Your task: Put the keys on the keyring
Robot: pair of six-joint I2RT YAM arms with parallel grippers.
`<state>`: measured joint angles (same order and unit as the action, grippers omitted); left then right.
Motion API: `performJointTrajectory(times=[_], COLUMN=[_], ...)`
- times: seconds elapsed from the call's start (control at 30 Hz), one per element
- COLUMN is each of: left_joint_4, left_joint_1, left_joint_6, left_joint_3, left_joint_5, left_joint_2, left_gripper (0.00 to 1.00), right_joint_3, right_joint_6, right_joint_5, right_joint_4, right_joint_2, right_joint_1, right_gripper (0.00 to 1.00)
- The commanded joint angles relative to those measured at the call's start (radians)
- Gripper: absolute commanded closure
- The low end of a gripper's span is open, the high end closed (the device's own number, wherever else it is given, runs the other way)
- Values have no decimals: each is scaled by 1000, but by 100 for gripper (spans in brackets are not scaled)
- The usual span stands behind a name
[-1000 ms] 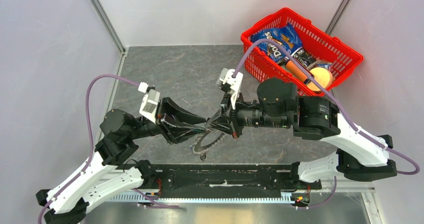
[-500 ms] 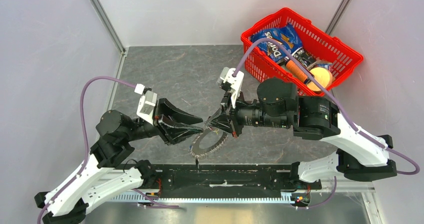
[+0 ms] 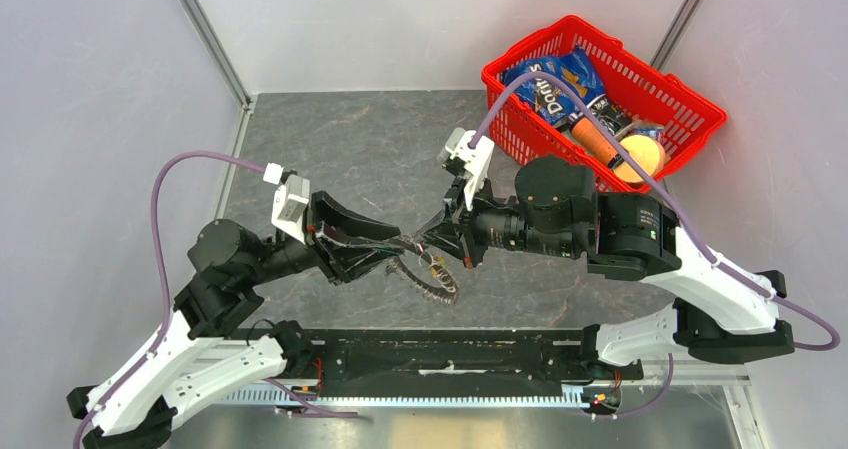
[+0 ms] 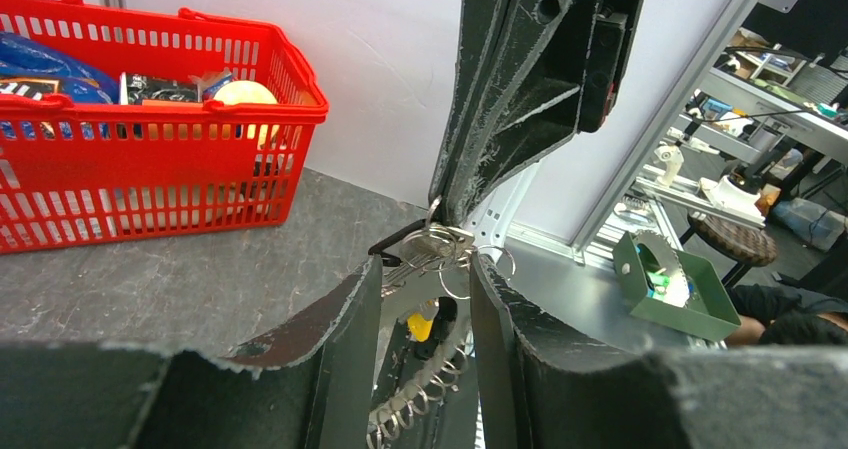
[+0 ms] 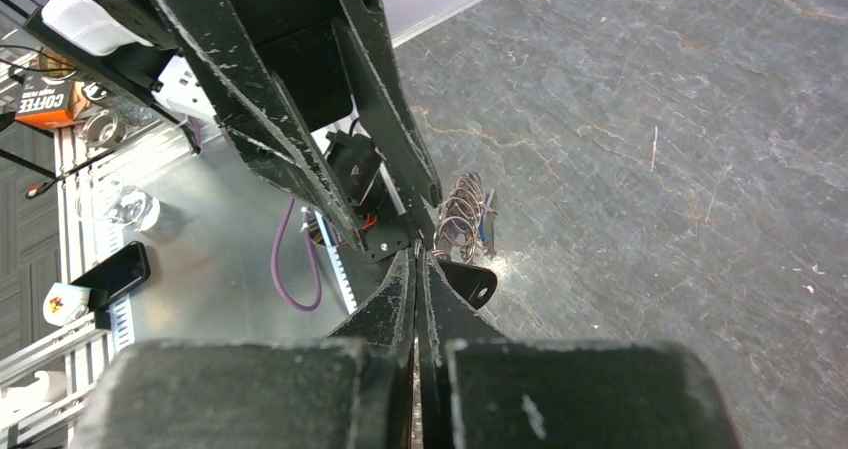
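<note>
keyring (image 3: 430,275) has swung from flat to edge-on since half a sec ago & now hangs over the worktop (image 3: 340,149) btwn both arms, right pincer (image 3: 430,239) clamped tight on its top bunch, left pincer (image 3: 400,246) w/ jaws apart either side, yellow key (image 4: 420,326) dangling below.

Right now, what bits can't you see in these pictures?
Top view: what is threaded on the keyring; too small, with the left gripper and right gripper meeting over it.
Left wrist view: most of the keyring, hidden behind the left fingers and cut by the bottom edge.
Left wrist view: whether the left fingers squeeze the keyring.
Right wrist view: what the right gripper pinches; its shut fingers cover it.
</note>
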<state>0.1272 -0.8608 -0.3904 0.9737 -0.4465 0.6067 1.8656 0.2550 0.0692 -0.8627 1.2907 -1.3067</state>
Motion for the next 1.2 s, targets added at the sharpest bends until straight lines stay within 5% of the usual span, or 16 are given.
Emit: performJointTrajectory(times=[0.0,1.17], left_joint_4=[-5,-77], left_joint_1=[0,0], left_joint_6=[14,2], left_joint_3=[46,22], left_joint_5=[18,3], left_joint_2=[6,80], left_gripper=[56,56], right_joint_3=[7,3], right_joint_6=[17,59], right_joint_5=[70,100], right_joint_4=[88,101], right_joint_2=[-12,-10], right_joint_1=[0,0], right_gripper=[100,100])
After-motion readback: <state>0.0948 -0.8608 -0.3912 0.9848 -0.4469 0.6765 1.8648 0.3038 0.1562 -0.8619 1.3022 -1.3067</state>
